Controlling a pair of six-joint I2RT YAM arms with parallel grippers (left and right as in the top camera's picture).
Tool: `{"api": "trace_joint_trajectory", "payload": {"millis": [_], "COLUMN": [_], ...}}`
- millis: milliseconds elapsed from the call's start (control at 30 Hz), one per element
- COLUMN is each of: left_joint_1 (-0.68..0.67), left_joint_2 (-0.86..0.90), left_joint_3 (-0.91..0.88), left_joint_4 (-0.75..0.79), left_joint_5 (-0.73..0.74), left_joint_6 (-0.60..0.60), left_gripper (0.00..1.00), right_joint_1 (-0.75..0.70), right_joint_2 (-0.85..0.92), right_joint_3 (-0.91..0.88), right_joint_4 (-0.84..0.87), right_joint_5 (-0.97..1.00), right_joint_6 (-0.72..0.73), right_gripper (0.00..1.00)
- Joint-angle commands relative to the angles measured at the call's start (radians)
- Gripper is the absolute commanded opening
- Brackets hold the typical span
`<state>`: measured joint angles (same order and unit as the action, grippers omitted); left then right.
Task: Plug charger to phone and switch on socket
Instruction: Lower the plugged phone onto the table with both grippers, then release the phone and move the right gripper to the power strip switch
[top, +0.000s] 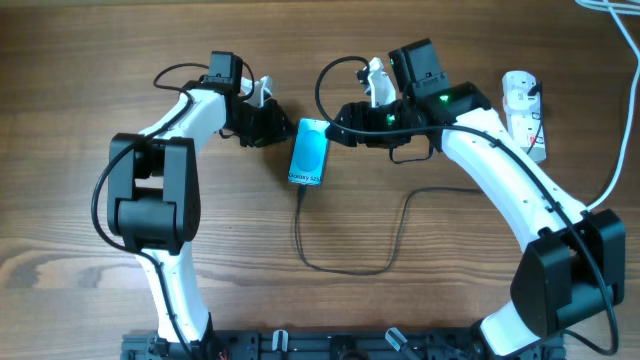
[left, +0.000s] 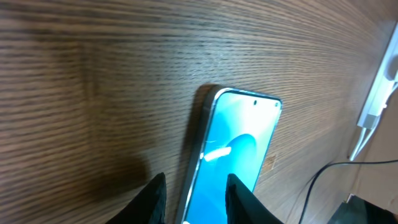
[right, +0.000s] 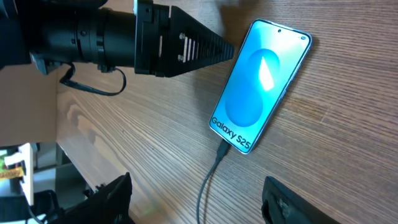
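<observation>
The phone (top: 309, 152) lies flat on the wooden table with its teal screen lit and "Galaxy S25" showing; it also shows in the left wrist view (left: 239, 143) and the right wrist view (right: 261, 87). The charger, a thin black cable (top: 345, 268), has its plug tip (right: 222, 149) in the phone's bottom end. My left gripper (top: 275, 128) is open, with its fingers (left: 196, 199) astride the phone's left edge. My right gripper (top: 335, 130) is open wide and empty (right: 199, 205), above the table just right of the phone. The socket (top: 523, 115) lies at the far right.
A thick white cable (top: 625, 40) runs down the right edge of the table. The left gripper's black fingers (right: 186, 40) point at the phone's top left corner. The charger loops across the table's middle toward the right arm.
</observation>
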<state>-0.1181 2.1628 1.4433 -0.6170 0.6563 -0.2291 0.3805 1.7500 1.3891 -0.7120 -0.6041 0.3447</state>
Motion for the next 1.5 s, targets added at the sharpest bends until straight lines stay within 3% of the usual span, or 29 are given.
{"api": "trace_joint_trajectory", "payload": {"millis": [0,133,200,233,267,300,467,567,700,800,967,1267,1467], "left_joint_1": [0.026,0.053,0.062,0.065,0.066,0.066,0.066,0.066,0.066,0.066,0.066,0.066,0.066], "left_joint_2": [-0.084,-0.262,-0.386,-0.456,-0.507,-0.557,-0.748,-0.79,-0.793,-0.793,-0.793,-0.793,-0.793], "left_joint_3": [0.011,0.047,0.049,0.049,0.049,0.049,0.049,0.049,0.049,0.049,0.049,0.049,0.049], "left_joint_4": [-0.039,-0.117,-0.134,-0.136,-0.135,-0.135,-0.136,-0.136,-0.137,-0.137,-0.137,-0.137,-0.137], "left_joint_5": [-0.067,-0.178,-0.214,-0.221,-0.227,-0.237,-0.262,-0.262,-0.262,-0.261,-0.261,-0.262,-0.262], "left_joint_6": [0.013,0.013,0.013,0.013,0.013,0.013,0.013,0.013,0.013,0.013,0.013,0.013,0.013], "left_gripper": [0.3,0.33,0.44,0.61,0.86,1.0,1.0,1.0,1.0,1.0,1.0,1.0,1.0], "right_joint_1": [-0.002,-0.004,-0.019,-0.029,-0.048,-0.072,-0.32,-0.506,-0.71,-0.77,-0.777,-0.79,-0.808], "right_joint_2": [-0.018,-0.08,-0.136,-0.162,-0.193,-0.222,-0.361,-0.358,-0.291,-0.221,-0.132,-0.101,-0.022], "right_joint_3": [0.018,0.095,0.15,0.167,0.185,0.2,0.223,0.219,0.199,0.176,0.127,-0.084,-0.175], "right_joint_4": [-0.023,-0.124,-0.177,-0.193,-0.211,-0.225,-0.259,-0.282,-0.282,-0.268,-0.208,0.102,0.263], "right_joint_5": [0.031,0.187,0.27,0.298,0.327,0.349,0.373,0.399,0.431,0.499,0.601,0.597,0.567], "right_joint_6": [-0.068,-0.084,-0.085,-0.085,-0.081,-0.079,-0.07,-0.049,0.01,0.055,0.105,0.129,0.035], "right_gripper": [0.63,0.63,0.64,0.64,0.62,0.59,0.36,0.04,0.04,0.04,0.04,0.04,0.04]}}
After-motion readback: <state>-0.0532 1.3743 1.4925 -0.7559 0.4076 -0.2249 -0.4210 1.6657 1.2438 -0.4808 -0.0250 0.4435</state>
